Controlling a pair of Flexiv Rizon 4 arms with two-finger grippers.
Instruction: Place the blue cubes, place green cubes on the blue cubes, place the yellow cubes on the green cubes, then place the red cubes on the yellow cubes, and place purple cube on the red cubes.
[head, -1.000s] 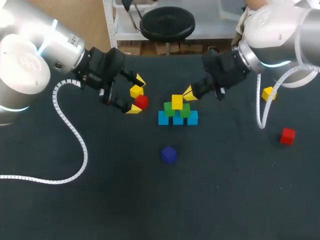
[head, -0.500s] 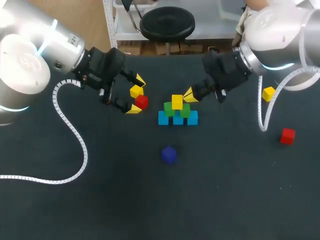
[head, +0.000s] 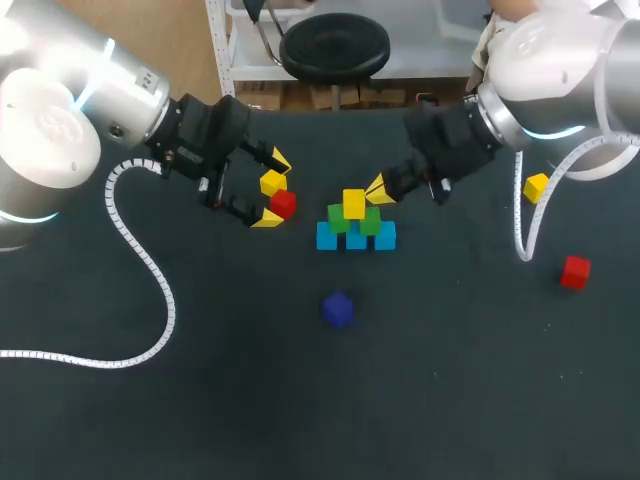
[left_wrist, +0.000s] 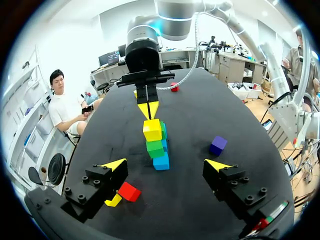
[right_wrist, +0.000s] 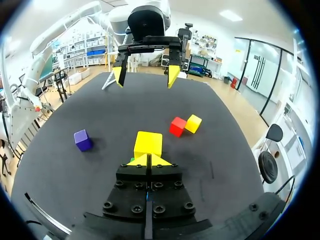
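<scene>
Three blue cubes (head: 356, 239) form a row at mid-table, carrying two green cubes (head: 371, 222) and one yellow cube (head: 354, 203) on top. My right gripper (head: 378, 188) is shut and empty, its tips (right_wrist: 148, 160) right against that top yellow cube (right_wrist: 148, 143). My left gripper (head: 272, 190) stands open to the left of the stack (left_wrist: 155, 148). A loose yellow cube (head: 272, 182) and a red cube (head: 284, 203) lie between its fingers, close to one finger (left_wrist: 114, 165). The purple cube (head: 338, 308) sits in front of the stack.
Another yellow cube (head: 537, 186) and another red cube (head: 574, 271) lie far right, near my right arm's white cable (head: 520, 225). My left arm's cable (head: 150, 270) loops across the left side of the table.
</scene>
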